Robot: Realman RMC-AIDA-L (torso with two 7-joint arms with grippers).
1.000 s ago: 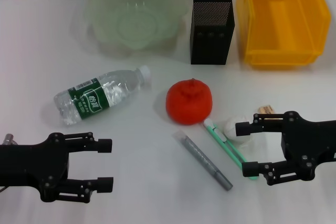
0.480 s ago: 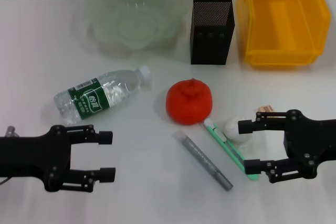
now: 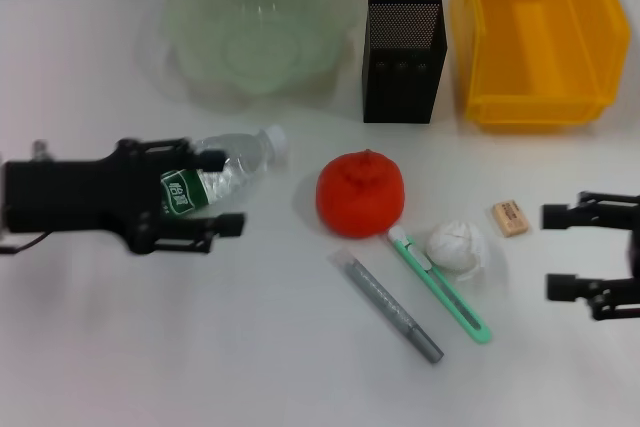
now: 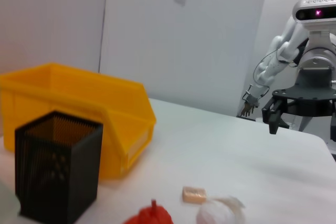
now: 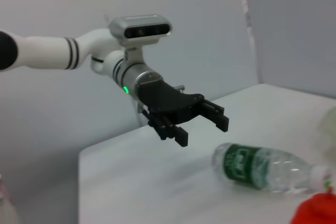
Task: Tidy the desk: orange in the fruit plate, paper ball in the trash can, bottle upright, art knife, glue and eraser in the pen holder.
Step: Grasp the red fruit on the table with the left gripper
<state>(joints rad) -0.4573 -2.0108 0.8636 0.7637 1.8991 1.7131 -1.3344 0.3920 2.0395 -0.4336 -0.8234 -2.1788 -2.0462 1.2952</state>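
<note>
Now, with my left gripper [image 3: 222,190] spread wide over the lying bottle [image 3: 222,169], I should close squarely around its body before tipping it upright

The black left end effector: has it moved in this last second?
Yes. The left end effector went forward, toward the black mesh pen holder, and now hangs open over the clear plastic bottle.

bottle [image 3: 222,175] label — white characters, unreadable
</note>
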